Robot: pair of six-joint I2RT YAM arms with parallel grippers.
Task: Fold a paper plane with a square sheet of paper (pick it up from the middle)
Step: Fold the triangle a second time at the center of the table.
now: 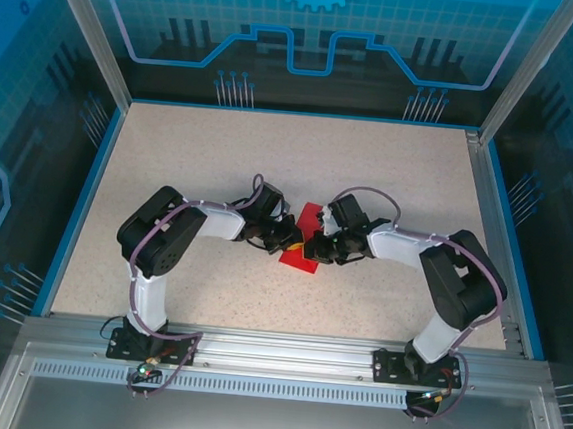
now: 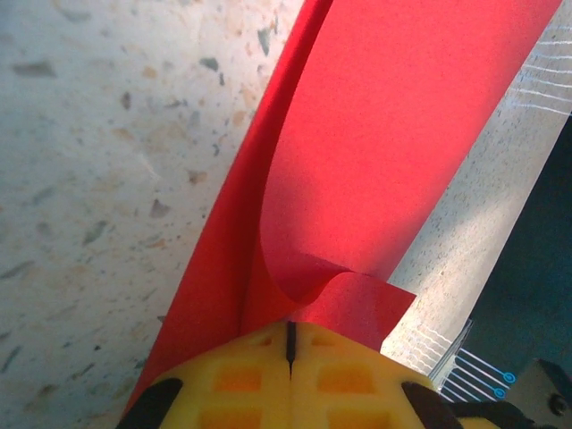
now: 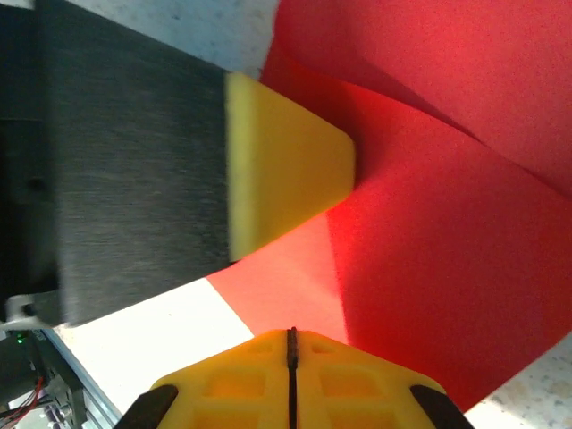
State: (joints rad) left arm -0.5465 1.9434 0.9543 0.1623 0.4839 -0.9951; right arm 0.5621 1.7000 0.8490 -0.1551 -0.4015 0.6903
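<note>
The left tool [image 1: 286, 241] reaches in from the left over the speckled desk [image 1: 221, 159]. In its wrist view the two yellow pads [image 2: 241, 375] are pressed together, leaving only a thin dark seam. They are clamped on the near edge of the square sheet of paper [image 2: 393, 134].

The sheet is plain bright red and no longer flat. One layer curls up and over from the pinched edge, and a small flap is bent over just ahead of the pads. A long straight edge runs away toward the upper right. From above, the sheet sits near the middle of the desk, between the two tools and partly hidden by them.

The right tool [image 3: 291, 335] comes in from the right. Its yellow pads are also shut, with the red sheet running under their tips, not held between them. The left tool's yellow pad [image 3: 286, 174] sits just beyond, touching the paper.
</note>
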